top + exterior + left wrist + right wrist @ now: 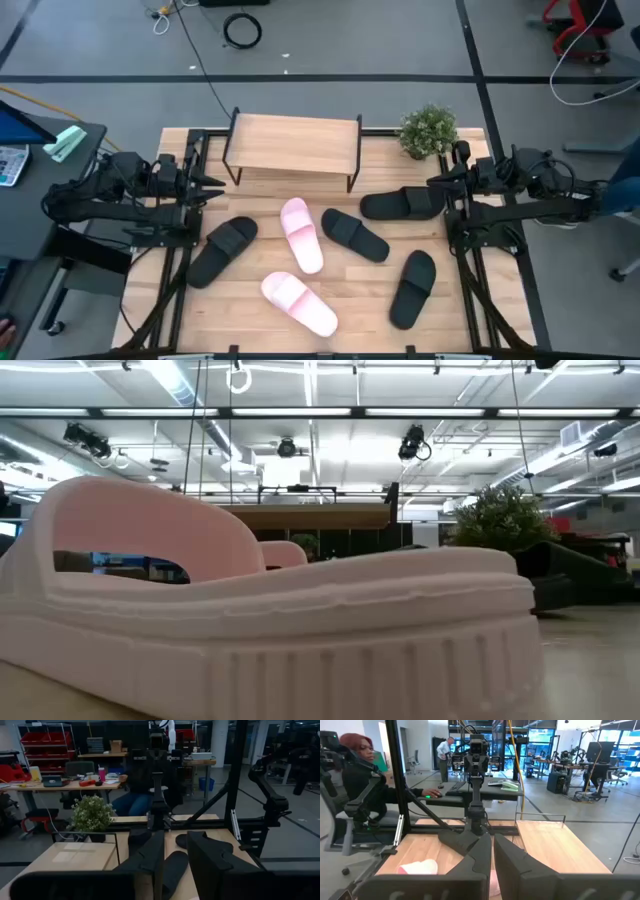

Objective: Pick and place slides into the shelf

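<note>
1. From above, six slides lay scattered on the desk [500, 330] in front of the shelf [293, 142], none on it; the shelf stood at the desk's far edge with its long side running left to right.
2. The two pink slides sat mid-desk: one [301, 234] with its long axis running almost straight from the shelf toward the near edge, the other [298, 303] nearer that edge, lying diagonally.
3. Four black slides: one [223, 250] on the left, diagonal; one [354, 235] just right of the pink pair, diagonal; one [401, 204] lying nearly left-to-right by the right arm; one [414, 288] at the right, steeply angled.
4. The table-level camera showed a pink slide [270, 630] filling much of the picture side-on, with the shelf's board [310, 517] behind it.
5. The left gripper [213, 184] hung at the desk's left edge, empty, fingers [150, 857] somewhat parted.
6. The right gripper [440, 180] waited at the right edge, clenched on nothing.
7. A potted plant [428, 131] stood right of the shelf; the wrist cameras showed seated people, the high camera only parts of them at its edges.
</note>
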